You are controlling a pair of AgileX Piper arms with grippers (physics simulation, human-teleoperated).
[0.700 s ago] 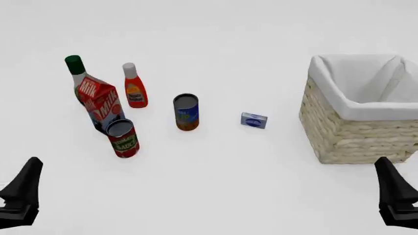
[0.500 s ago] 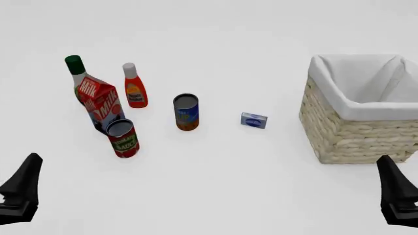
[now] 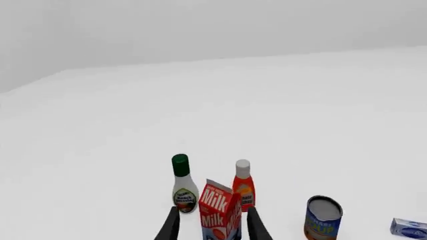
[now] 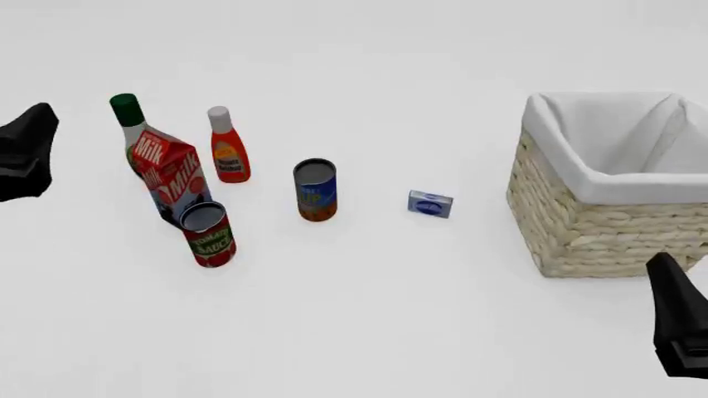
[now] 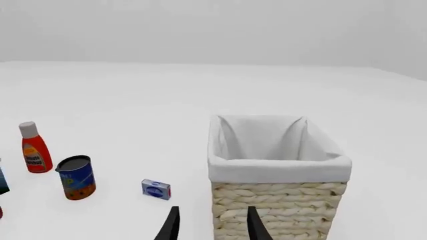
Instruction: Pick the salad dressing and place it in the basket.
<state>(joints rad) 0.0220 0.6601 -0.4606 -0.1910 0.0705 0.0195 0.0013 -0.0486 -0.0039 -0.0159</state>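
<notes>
Salad dressing (image 4: 129,120) stands upright ahead of the left gripper (image 3: 212,225), whose fingers are parted and hold nothing. A milk carton (image 4: 171,175) stands directly between them, a red bottle (image 4: 228,147) beside it. The right gripper (image 5: 211,224), parted and bare, faces the basket (image 4: 603,225).

Salad dressing (image 3: 183,190) upright behind milk carton (image 3: 219,217) (left hand (image 3: 212,226) spread, empty)

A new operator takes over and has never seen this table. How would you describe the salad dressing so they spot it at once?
In the front view, look away from the wicker basket to the grocery cluster at far left. Right behind the red milk carton stands the salad dressing. Its dark green cap and pale body distinguish it from the white-capped red bottle beside it.
</notes>
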